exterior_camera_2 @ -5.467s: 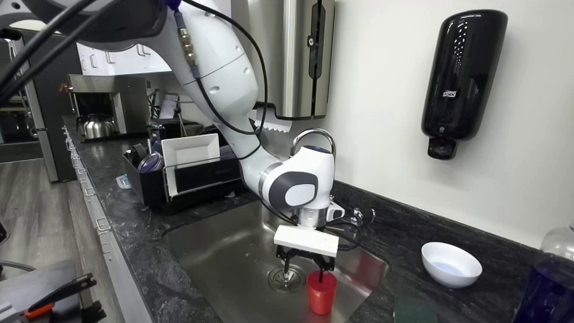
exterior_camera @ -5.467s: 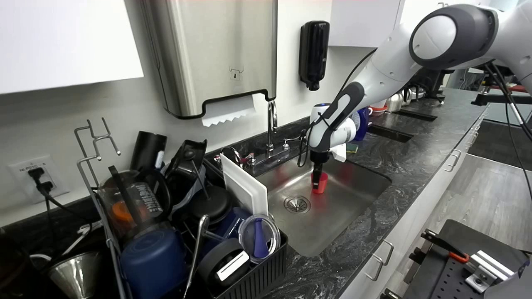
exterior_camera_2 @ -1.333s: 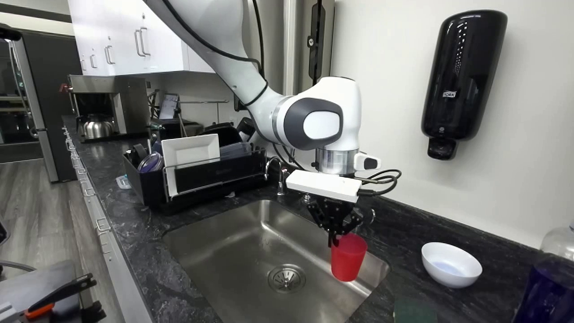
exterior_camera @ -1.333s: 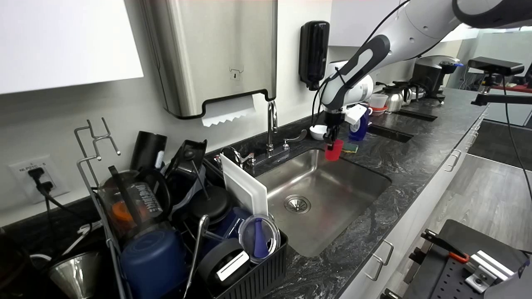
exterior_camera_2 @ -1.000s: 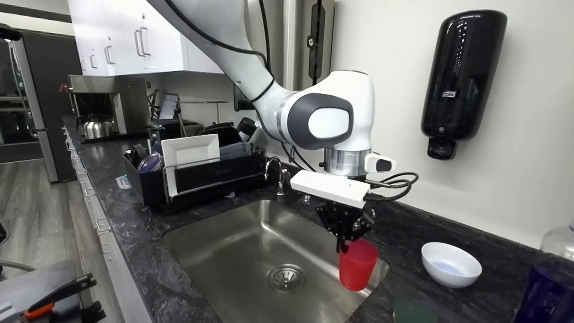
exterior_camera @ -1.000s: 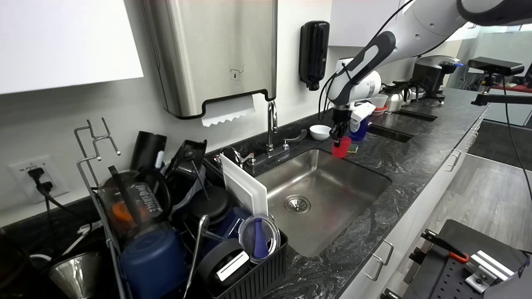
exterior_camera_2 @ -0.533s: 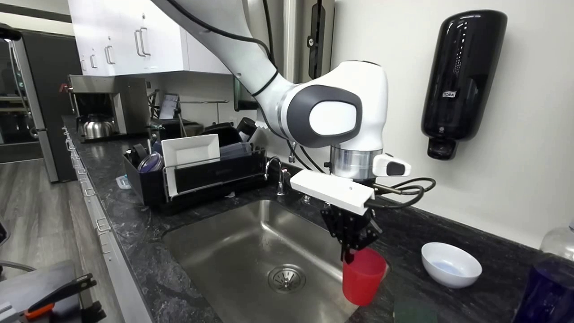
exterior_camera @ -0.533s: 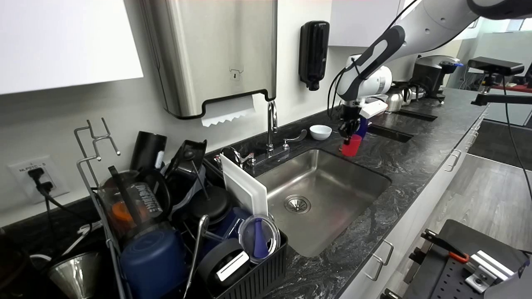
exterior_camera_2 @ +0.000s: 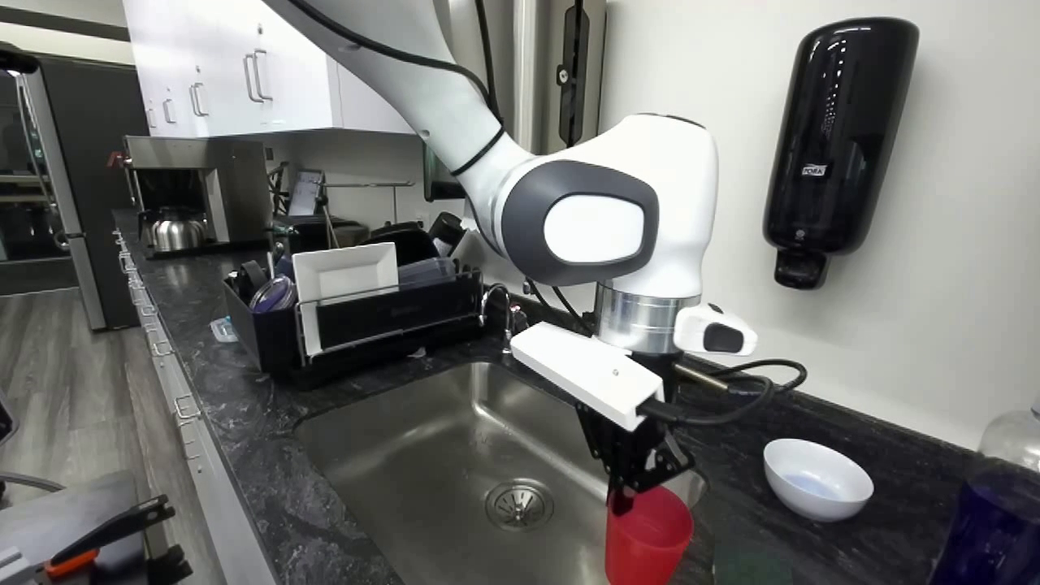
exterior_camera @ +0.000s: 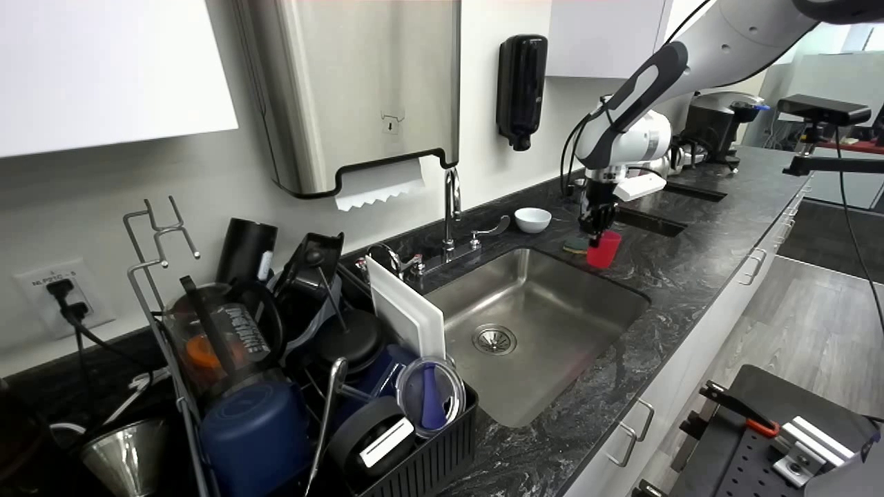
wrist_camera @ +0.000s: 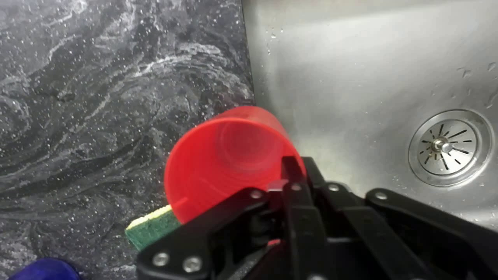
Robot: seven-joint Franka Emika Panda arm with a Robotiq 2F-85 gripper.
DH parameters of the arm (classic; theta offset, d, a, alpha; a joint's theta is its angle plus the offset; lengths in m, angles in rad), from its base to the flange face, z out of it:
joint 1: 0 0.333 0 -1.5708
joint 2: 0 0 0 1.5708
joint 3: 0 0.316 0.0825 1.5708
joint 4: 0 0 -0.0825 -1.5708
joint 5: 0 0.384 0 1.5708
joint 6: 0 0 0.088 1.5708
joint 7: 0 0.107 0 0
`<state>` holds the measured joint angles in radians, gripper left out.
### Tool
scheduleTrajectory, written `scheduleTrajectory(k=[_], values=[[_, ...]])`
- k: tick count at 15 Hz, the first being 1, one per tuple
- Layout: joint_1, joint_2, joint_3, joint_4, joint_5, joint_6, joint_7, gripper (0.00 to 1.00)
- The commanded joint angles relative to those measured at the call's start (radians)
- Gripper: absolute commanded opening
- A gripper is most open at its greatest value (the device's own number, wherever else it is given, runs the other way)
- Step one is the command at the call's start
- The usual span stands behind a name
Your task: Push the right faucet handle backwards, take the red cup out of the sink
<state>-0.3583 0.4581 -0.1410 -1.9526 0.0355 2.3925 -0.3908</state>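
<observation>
On the one black dispenser [exterior_camera_2: 841, 138], in an exterior view, we read TORK; on the outlet plate [exterior_camera: 50, 312], with its two plugs [exterior_camera: 60, 288], we make out NLP21C, the ending unclear. Print on the glass jug [exterior_camera: 245, 331] escapes us. We count one red cup [wrist_camera: 210, 167], one white bowl [exterior_camera: 532, 220], one green-and-yellow sponge [wrist_camera: 153, 228] and one drain [wrist_camera: 447, 144] in the sink [wrist_camera: 350, 77]. In the wrist view the claw [wrist_camera: 302, 167] pinches the red cup's wall from inside and outside. The cup, mouth up, overlaps the sink's edge, the dark surface [wrist_camera: 97, 116] and part of the sponge; whether it touches any, we cannot tell.
</observation>
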Motion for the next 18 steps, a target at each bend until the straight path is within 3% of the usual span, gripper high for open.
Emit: scheduleTrajectory(k=[1,18], values=[[-0.018,-0.043,-0.013,-0.060,0.022,0.019,0.019,0.01],[-0.125,0.003,-0.051,0.030,0.089,0.010,-0.011,0.01]])
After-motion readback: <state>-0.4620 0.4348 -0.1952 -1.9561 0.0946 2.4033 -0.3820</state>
